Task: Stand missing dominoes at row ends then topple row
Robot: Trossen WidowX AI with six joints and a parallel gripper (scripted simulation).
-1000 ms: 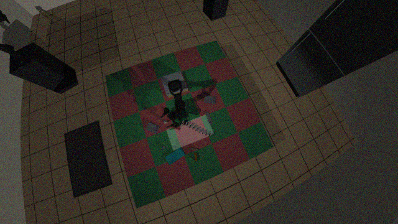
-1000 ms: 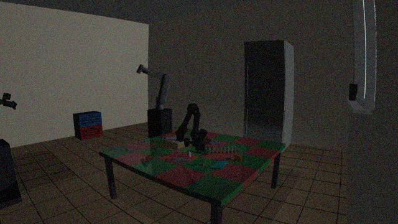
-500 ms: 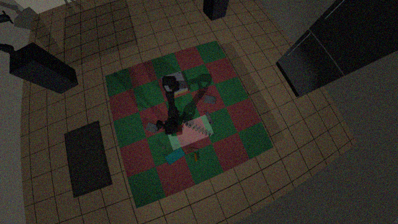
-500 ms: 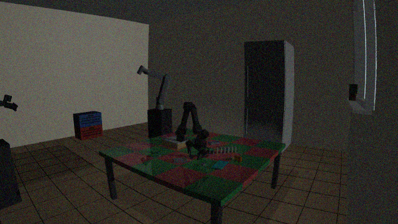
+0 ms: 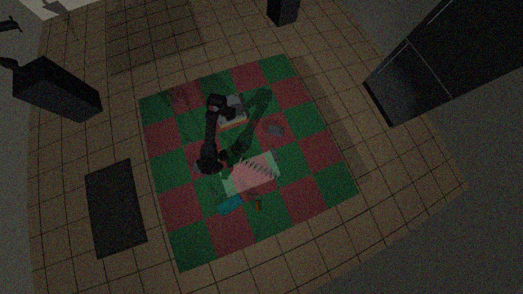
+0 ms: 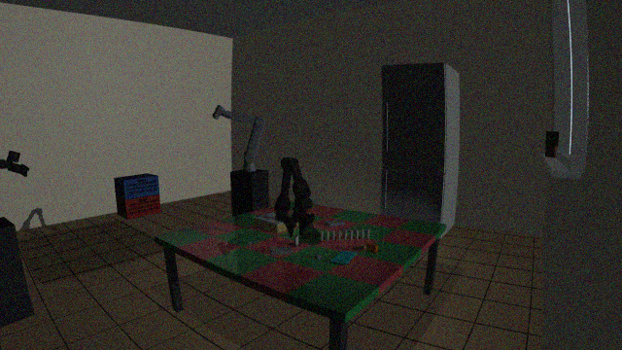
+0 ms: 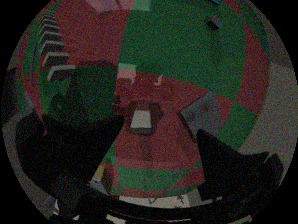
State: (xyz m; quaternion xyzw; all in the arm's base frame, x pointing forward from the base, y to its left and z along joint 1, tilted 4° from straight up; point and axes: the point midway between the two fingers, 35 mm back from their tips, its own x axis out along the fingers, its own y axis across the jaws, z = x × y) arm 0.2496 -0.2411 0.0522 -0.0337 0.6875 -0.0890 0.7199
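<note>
A row of several pale dominoes (image 5: 259,167) (image 6: 346,234) (image 7: 61,72) stands upright, evenly spaced; in the wrist view it runs along the upper left. A single pale domino (image 6: 296,240) (image 7: 141,120) is apart from the row and looks upright. My gripper (image 6: 299,233) (image 7: 161,126) is open, with nothing held. In the wrist view its dark fingers are spread on both sides of the single domino, which lies nearer the left finger. Whether the fingers are level with it is unclear. In the top view the arm hides the fingertips and this domino.
A grey flat piece (image 6: 282,250) (image 7: 202,115) lies near the right finger in the wrist view. A teal block (image 5: 230,205) (image 6: 344,258), an orange piece (image 5: 257,205) (image 6: 371,248) and a small dark block (image 7: 214,22) lie around. Another grey piece (image 5: 275,130) lies behind the row.
</note>
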